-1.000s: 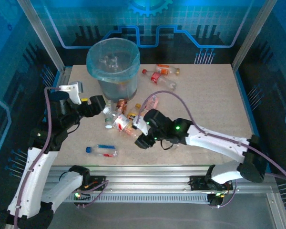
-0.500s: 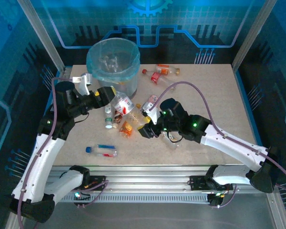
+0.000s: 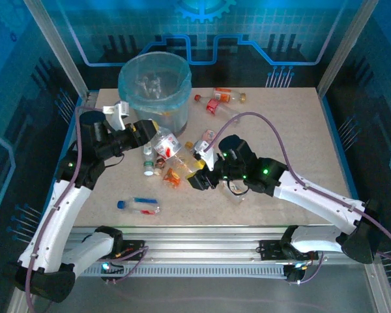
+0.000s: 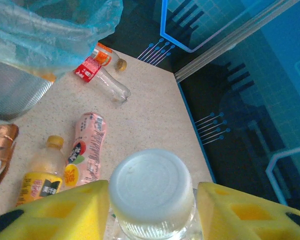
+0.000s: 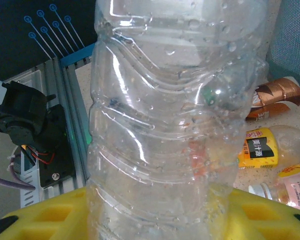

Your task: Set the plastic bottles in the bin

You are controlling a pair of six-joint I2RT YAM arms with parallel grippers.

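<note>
Several clear plastic bottles (image 3: 150,83) lie inside the round grey blue-lined bin (image 3: 135,99); roughly ten remain on the speckled worktop (image 3: 280,120). The left end effector (image 4: 152,200) pinches a white-capped bottle (image 4: 151,182), and the right end effector (image 5: 155,212) grips the ribbed clear body of the same bottle (image 5: 165,100); it is not delivered yet.
</note>
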